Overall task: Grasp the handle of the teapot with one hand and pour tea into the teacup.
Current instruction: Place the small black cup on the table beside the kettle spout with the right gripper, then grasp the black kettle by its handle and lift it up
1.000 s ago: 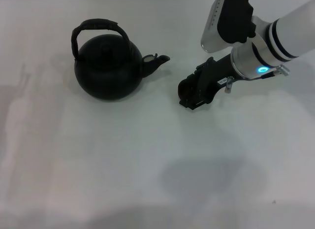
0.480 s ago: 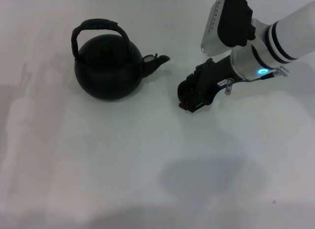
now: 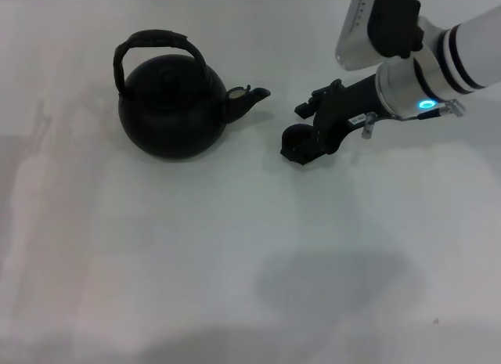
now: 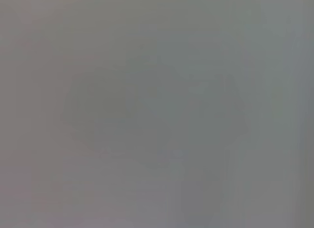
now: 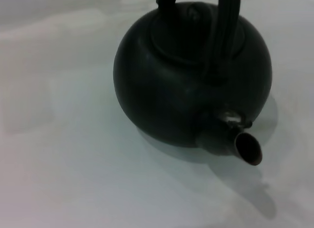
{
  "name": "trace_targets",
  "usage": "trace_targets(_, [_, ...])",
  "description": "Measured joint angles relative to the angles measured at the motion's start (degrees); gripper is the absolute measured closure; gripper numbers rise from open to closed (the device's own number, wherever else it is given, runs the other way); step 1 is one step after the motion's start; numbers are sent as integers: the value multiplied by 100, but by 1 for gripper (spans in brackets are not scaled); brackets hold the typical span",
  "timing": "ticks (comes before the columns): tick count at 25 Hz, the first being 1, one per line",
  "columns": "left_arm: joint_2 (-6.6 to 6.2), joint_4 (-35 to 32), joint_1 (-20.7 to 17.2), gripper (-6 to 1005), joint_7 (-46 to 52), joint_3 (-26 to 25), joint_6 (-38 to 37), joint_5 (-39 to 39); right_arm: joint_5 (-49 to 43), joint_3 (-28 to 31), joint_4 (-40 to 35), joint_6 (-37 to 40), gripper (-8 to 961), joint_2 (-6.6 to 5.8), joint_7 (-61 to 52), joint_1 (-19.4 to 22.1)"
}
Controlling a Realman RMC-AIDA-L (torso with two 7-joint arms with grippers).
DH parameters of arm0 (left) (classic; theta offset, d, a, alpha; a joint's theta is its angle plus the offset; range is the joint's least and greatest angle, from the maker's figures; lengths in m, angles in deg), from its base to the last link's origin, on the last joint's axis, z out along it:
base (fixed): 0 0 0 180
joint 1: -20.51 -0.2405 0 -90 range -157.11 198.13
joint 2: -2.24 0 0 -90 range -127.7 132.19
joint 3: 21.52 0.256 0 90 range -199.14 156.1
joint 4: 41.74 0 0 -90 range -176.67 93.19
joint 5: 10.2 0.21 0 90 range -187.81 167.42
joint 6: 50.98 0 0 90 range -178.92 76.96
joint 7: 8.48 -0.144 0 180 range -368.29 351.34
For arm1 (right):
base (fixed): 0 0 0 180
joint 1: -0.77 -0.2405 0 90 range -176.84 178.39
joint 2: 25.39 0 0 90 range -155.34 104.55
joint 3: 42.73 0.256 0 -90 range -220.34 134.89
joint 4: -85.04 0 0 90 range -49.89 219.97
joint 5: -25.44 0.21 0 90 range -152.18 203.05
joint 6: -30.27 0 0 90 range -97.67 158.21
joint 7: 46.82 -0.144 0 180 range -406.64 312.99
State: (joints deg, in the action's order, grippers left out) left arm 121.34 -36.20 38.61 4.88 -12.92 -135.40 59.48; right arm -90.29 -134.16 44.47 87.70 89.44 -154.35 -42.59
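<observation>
The teapot (image 3: 172, 106) stands on the white table at the left of the head view, its spout (image 3: 250, 98) pointing right. Its arched handle (image 3: 153, 41) stands upright over the lid. The right wrist view shows the teapot (image 5: 191, 76) close up, spout (image 5: 248, 148) towards the camera. My right gripper (image 3: 299, 131) is low over the table, right of the spout and apart from it. Its jaws stand apart around a small round black thing that looks like the teacup (image 3: 293, 143), mostly hidden by the fingers. My left gripper is out of view.
The white table (image 3: 235, 254) runs on in front of the teapot and gripper. The left wrist view shows only a plain grey surface. My right arm (image 3: 438, 66) reaches in from the upper right.
My right arm has drawn slightly up and to the right. The gripper's upper finger has lifted away, so the jaws look wider and the small round black thing shows more. The teapot has not moved.
</observation>
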Motion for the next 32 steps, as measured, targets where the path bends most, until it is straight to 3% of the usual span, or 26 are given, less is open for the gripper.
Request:
trace_targets(10, [0, 3, 0, 153, 0, 1, 1, 8, 37, 740, 7, 388, 117, 27, 353, 208])
trace_targets(16, [0, 14, 0, 153, 0, 8, 4, 39, 238, 1525, -4, 569, 118, 49, 736, 416])
trace_targets(23, [0, 32, 4, 151, 0, 11, 0, 42, 802, 2867, 328, 625, 120, 58, 898, 638])
trace_targets(30, [-1, 53, -37, 152, 0, 35, -30, 47, 2504, 5294, 1806, 707, 122, -5, 1070, 878])
trace_targets(32, [-1, 52, -46, 152, 0, 102, -15, 47, 2747, 5451, 1888, 820, 123, 2, 1147, 961])
